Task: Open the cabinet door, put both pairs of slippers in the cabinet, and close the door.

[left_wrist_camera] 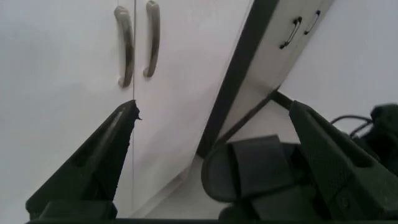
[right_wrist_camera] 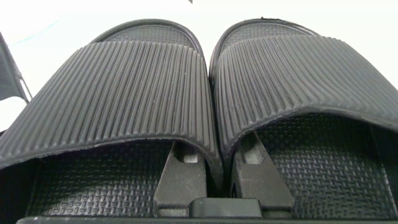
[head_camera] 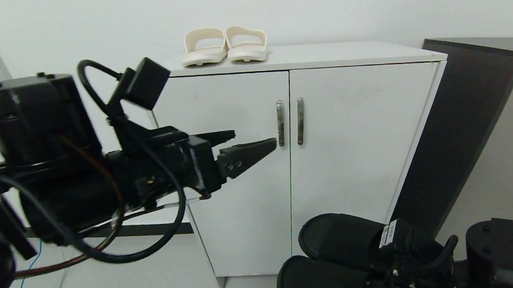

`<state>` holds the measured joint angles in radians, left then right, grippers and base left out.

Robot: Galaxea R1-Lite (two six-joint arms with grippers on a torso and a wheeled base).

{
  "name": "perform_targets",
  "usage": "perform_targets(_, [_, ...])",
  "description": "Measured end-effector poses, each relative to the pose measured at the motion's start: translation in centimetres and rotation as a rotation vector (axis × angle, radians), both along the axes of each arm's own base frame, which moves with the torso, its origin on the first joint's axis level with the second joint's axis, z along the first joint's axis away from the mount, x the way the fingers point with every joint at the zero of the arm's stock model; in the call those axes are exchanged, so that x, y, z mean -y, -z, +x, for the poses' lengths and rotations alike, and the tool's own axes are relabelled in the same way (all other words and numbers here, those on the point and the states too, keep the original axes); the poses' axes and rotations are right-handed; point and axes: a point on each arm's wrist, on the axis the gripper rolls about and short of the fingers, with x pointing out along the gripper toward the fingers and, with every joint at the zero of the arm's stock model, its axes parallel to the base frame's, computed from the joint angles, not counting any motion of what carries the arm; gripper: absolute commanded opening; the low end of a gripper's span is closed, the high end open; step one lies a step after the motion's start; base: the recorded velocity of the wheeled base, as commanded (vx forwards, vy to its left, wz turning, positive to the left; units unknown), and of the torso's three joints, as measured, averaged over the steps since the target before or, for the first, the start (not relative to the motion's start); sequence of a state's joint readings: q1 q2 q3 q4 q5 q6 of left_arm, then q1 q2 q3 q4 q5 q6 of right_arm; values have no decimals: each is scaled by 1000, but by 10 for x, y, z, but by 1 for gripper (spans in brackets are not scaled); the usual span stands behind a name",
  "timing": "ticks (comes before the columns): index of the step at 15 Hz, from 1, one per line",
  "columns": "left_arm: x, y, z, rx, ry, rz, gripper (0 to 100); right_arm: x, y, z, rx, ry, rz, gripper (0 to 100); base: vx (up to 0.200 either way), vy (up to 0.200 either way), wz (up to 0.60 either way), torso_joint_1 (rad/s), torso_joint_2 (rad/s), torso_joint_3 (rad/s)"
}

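The white cabinet (head_camera: 352, 165) stands with both doors shut, its two metal handles (head_camera: 280, 123) side by side at the middle seam. A cream pair of slippers (head_camera: 225, 46) rests on its top. My left gripper (head_camera: 255, 137) is open and level with the handles, its nearer fingertip just left of the left handle (left_wrist_camera: 126, 46). In the left wrist view the left gripper (left_wrist_camera: 214, 109) has nothing between its fingers. Low at the right, my right gripper (right_wrist_camera: 214, 149) is shut on the black pair of slippers (head_camera: 334, 240), pinching their inner walls together (right_wrist_camera: 124, 93).
A dark grey unit (head_camera: 476, 130) adjoins the cabinet's right side. Loose cables (head_camera: 28, 266) lie on the floor at the left. A pale wall rises behind the cabinet. Bare floor lies in front of the left door.
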<state>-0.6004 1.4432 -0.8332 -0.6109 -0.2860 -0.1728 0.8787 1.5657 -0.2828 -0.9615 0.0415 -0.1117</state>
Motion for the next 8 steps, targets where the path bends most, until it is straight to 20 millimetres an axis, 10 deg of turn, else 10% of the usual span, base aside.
perform_targets(8, [57,-12,72,-153,211,-124,100,0,0,0,1,4,0,0,0,0,0,0,0,0])
